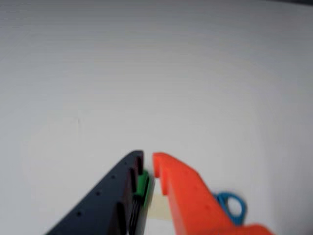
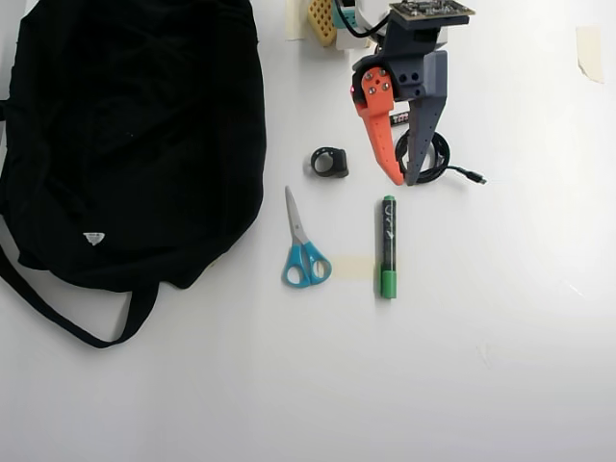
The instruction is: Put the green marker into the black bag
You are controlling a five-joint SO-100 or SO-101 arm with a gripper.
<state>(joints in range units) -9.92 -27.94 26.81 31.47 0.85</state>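
Across the white tabletop (image 2: pixel 500 385) in the overhead view, a large soft black fabric backpack (image 2: pixel 135 144) fills the left. Right of it lie blue-handled scissors (image 2: pixel 303 245), then the slim green marker (image 2: pixel 387 246), black-barrelled with a bright green cap, lying free. A small black wristwatch sits above the scissors. My gripper (image 2: pixel 404 180), one orange finger and one dark, hangs just above the marker's tip, nearly closed and empty, beside a coiled black cable (image 2: pixel 441 159).
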